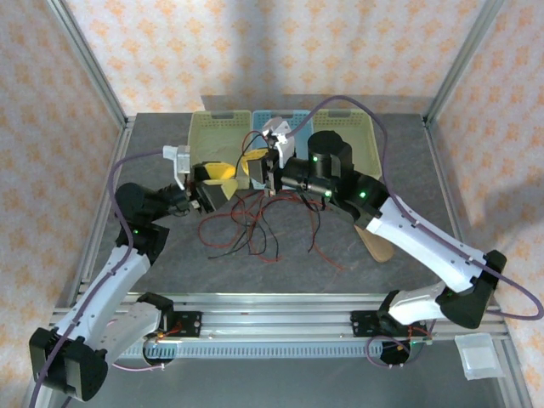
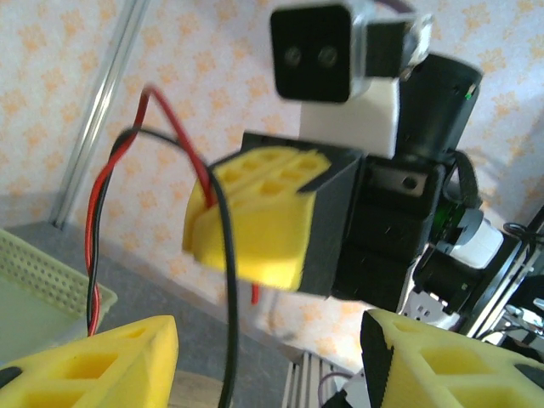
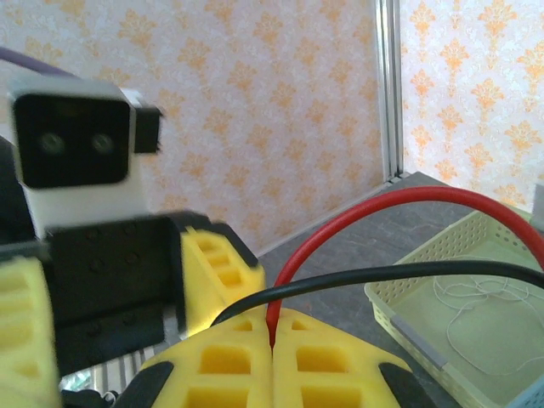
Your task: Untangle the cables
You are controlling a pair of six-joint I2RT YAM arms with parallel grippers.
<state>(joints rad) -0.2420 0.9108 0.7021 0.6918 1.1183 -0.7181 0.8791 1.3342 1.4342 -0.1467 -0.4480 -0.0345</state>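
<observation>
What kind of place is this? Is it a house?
Probably a robot lab booth, not a house: left arm and right arm bolted to a table, metal frame posts, patterned screens behind.

Arms: two, left arm and right arm.
Grippers: two, left gripper and right gripper.
Baskets: three. Left yellow basket, blue basket, right yellow basket.
Cables: red and black strands in a tangle, number unclear.

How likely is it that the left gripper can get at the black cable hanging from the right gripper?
Probably yes. The left gripper is open, and the black cable, held in the shut right gripper, hangs down between its yellow fingers, nearer the left one, with nothing in between.
</observation>
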